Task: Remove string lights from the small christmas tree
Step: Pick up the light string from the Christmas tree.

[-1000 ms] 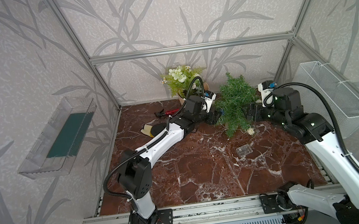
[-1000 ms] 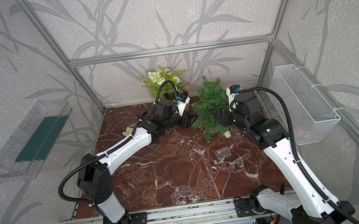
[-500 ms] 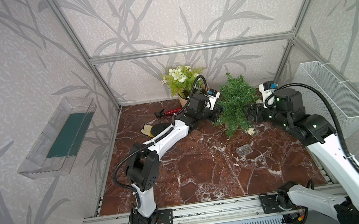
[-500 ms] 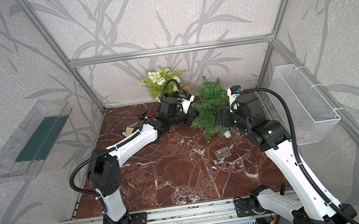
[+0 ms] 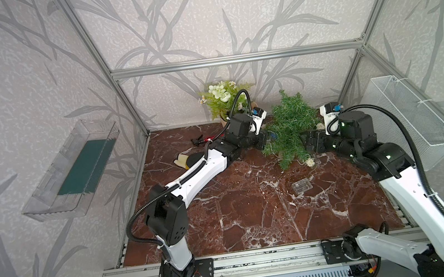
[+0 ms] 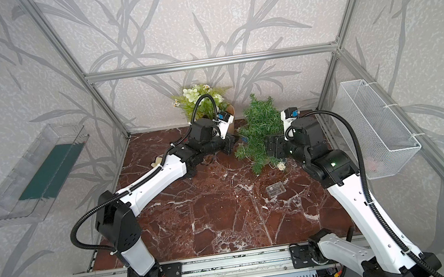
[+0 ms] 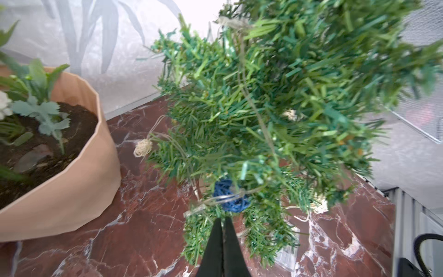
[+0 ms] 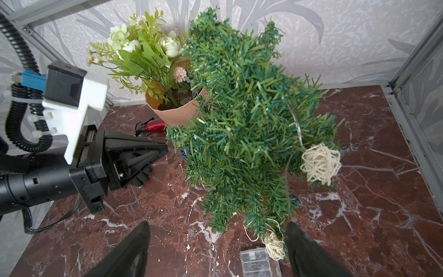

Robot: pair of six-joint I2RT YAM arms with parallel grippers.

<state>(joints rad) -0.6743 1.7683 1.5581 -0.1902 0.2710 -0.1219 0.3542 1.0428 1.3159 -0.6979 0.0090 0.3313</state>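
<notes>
So the small christmas tree [image 5: 289, 127] sits way at the back of the bench [image 5: 255, 222], close to the back wall [image 5: 169, 102] and boxed in between both arms. The peach pot [image 7: 72, 156] is just beside it on the left arm's side, so that edge is tight. The string lights [image 7: 143, 147] are on the tree, wire looping through the needles. There's a blue ball [image 7: 231, 196] low down and a cream ball [image 8: 320, 164] hanging at the outer branches. The left gripper [image 7: 223, 219] is clenched tight right under that blue ball, tips in the needles. Can't tell if it's actually pinching wire. The right gripper [image 8: 217, 225] is spread wide, with the lowest branches between its jaws and a second cream ball [image 8: 273, 244] just inside one finger. The battery box [image 5: 303, 186] lies flat on open marble in front of the tree, apart from the foliage. The wire basket [image 5: 416, 119] hangs on the side wall by the right arm.
</notes>
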